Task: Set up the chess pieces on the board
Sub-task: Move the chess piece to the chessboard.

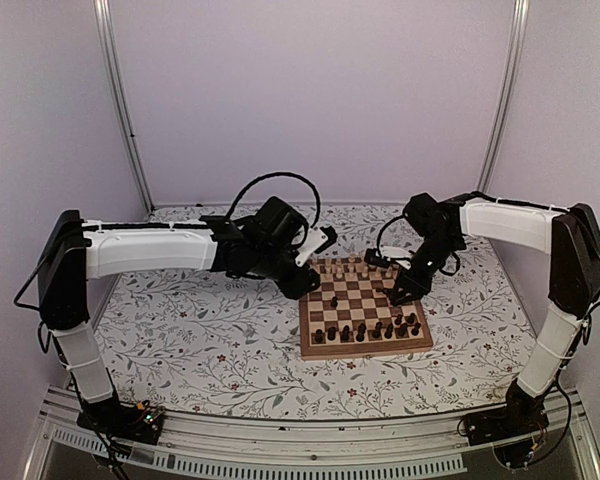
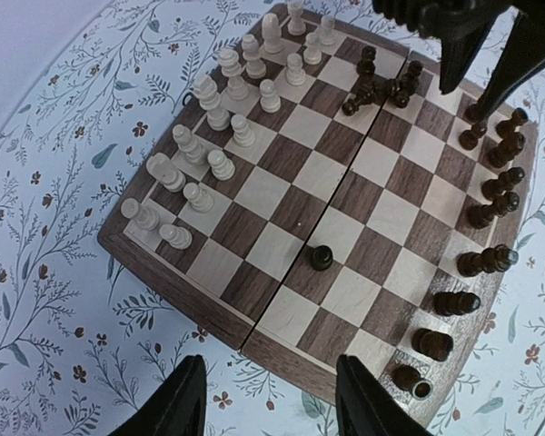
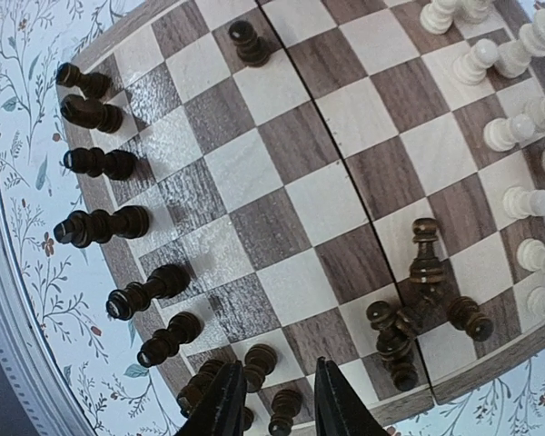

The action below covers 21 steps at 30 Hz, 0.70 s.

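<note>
The board [image 1: 365,345] lies on the floral cloth, right of centre. Pale chess pieces [image 2: 227,136] stand in two rows along its far side. Dark ones [image 3: 95,163] line the near side. A small heap of fallen dark pieces [image 3: 418,309] lies by the board's right edge, and a lone dark pawn [image 2: 321,258] stands mid-board. My right gripper [image 3: 277,404] hangs low over the right side of the board. Its jaws stand slightly apart, with nothing in the gap. My left gripper [image 2: 272,404] hovers open over the cloth just off the board's left edge, holding nothing.
The floral cloth [image 1: 210,340] covers the table around the board. Metal frame posts [image 1: 120,100] rise at the back corners, and a rail [image 1: 310,440] runs along the near edge between the arm bases. Plain walls close in the sides and back.
</note>
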### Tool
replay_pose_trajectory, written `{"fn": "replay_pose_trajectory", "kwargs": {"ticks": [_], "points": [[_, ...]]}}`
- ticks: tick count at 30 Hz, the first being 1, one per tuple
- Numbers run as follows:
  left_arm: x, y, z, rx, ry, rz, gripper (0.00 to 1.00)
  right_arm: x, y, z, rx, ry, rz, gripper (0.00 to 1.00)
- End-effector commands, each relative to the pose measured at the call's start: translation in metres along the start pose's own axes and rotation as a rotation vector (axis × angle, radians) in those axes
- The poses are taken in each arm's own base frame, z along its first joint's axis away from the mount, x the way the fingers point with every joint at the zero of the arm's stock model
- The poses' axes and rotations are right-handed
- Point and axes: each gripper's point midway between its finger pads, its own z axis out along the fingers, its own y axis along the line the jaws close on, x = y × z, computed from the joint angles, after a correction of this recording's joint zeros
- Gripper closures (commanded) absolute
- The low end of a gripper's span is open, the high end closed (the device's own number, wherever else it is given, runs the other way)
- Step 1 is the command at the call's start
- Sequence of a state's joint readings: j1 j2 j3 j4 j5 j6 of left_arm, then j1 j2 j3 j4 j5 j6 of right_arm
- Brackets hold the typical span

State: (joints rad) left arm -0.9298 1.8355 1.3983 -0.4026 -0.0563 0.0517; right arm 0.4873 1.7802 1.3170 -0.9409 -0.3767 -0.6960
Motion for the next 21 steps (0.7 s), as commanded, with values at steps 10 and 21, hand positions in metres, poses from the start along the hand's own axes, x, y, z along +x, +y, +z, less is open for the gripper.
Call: {"fn": "replay_pose_trajectory", "kwargs": {"ticks": [10, 21], "points": [[-0.008, -0.008, -0.002, 0.01, -0.012, 0.02, 0.49, 0.01, -0.056, -0.007, 0.174, 0.005, 0.1, 0.66], [-0.007, -0.008, -0.001, 0.01, -0.008, 0.023, 0.49, 0.017, -0.066, 0.01, 0.177, 0.037, 0.122, 0.67]]}}
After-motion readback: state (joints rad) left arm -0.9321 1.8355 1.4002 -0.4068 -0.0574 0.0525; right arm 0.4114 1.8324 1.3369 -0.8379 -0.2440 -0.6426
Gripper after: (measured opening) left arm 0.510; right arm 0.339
